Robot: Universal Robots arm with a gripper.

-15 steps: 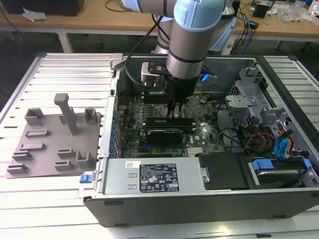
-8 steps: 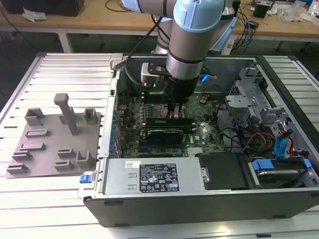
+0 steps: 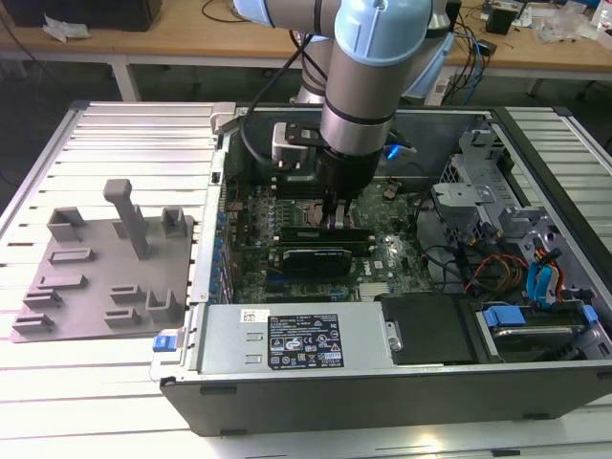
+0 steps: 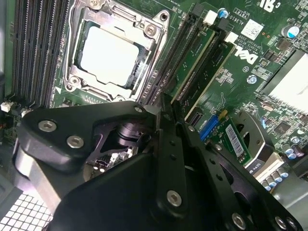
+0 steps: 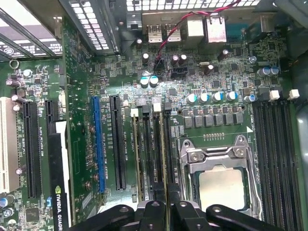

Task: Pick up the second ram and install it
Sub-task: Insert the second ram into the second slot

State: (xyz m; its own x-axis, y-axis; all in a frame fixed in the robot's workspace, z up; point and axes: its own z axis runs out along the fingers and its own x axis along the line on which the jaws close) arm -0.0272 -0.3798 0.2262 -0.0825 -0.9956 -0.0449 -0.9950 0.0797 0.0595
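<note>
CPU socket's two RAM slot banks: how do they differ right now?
The populated bank holds green sticks; the empty bank holds none. The gripper hangs over the populated bank, not the empty bank. Both are black slots flanking the CPU socket.

Printed matter, located but not transcribed.
- Power supply cover [image 3: 220, 344], at 6 o'clock from the gripper [image 3: 335, 222] in the exterior view: black label [image 3: 304, 342] with white print and certification marks; white label [image 3: 253, 316] at its 10 o'clock.
- Motherboard [image 4: 226, 91], second wrist view: large white maker's lettering [image 4: 246, 57]; white code sticker [image 4: 252, 30]; barcode strip [image 4: 234, 139] on a small green card.
- First wrist view: white slot legends [image 5: 126, 139] beside the expansion slots; white lettering [image 5: 60, 219] on the black graphics card.
</note>
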